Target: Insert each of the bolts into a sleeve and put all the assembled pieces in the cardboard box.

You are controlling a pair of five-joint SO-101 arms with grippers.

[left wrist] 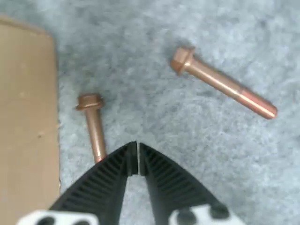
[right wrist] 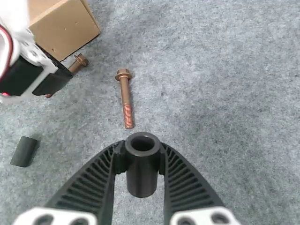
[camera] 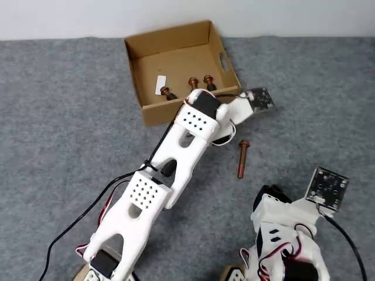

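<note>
My left gripper [left wrist: 138, 159] is shut with nothing in it, its tips on the carpet beside the shank end of a copper bolt [left wrist: 93, 126] that lies along the cardboard box wall [left wrist: 28, 140]. Another bolt [left wrist: 222, 82] lies farther out, the same bolt [camera: 242, 158] seen in the high view. My right gripper [right wrist: 142, 180] is shut on a black sleeve [right wrist: 142, 164], held upright with its bore open toward the camera, just short of the outer bolt's [right wrist: 125, 98] threaded end. A loose sleeve [right wrist: 24, 151] lies on the carpet. Three bolt-and-sleeve pieces [camera: 193, 82] stand in the cardboard box [camera: 176, 41].
The left arm [camera: 196, 120] stretches from the near left up to the box's front wall and covers the carpet under it. The right arm [camera: 287, 234] sits at the near right. Grey carpet lies open to the right of the box and the outer bolt.
</note>
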